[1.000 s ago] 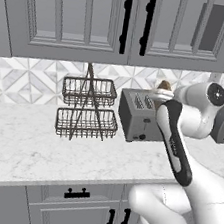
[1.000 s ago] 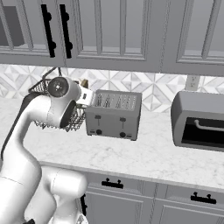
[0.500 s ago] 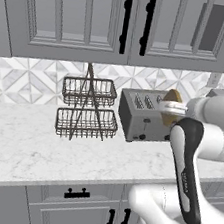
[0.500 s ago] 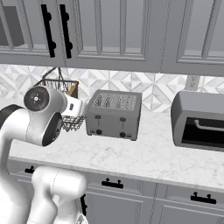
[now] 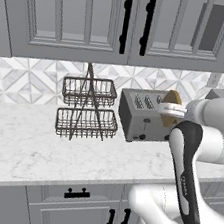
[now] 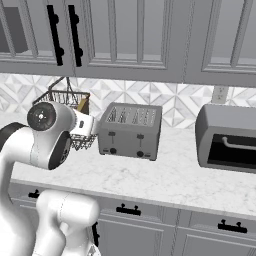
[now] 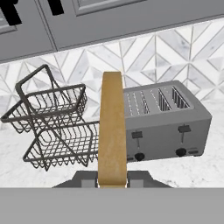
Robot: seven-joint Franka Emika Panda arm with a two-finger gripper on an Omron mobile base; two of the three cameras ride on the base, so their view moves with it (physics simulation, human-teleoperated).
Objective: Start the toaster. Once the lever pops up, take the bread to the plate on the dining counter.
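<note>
Item 1: my gripper (image 7: 112, 183), jaws clamped on the bread (image 7: 112, 127), slice edge-on, in the air in front of the toaster (image 7: 164, 124). Item 2: 2-tier wire basket (image 5: 86, 109), left of toaster, on worktop (image 6: 165, 175).
</note>
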